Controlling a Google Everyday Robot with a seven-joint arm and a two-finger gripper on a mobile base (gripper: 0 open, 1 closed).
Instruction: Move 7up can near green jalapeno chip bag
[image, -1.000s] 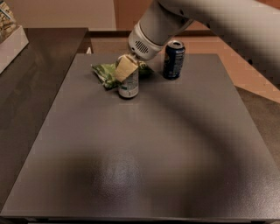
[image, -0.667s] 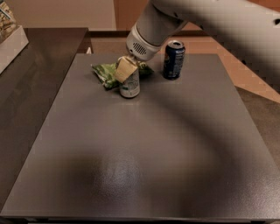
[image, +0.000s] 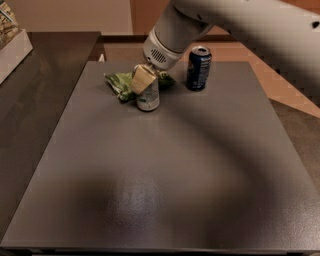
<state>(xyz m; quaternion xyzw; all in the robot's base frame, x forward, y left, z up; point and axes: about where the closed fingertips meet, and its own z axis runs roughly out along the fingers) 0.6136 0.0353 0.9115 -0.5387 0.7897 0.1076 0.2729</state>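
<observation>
The 7up can (image: 148, 97), silver with green markings, stands upright on the dark table (image: 165, 165) at the far left-centre. It touches the front right edge of the green jalapeno chip bag (image: 120, 82), which lies flat behind and to its left. My gripper (image: 142, 77) is at the can's top, reaching down from the upper right, and covers the can's upper part. The arm hides part of the bag's right end.
A dark blue can (image: 198, 68) stands upright to the right of the 7up can, near the table's far edge. A lower dark counter (image: 35, 95) lies to the left, with a white box (image: 12, 45) at its far left.
Almost nothing has moved. The gripper and the 7up can stay in the same spot beside the chip bag.
</observation>
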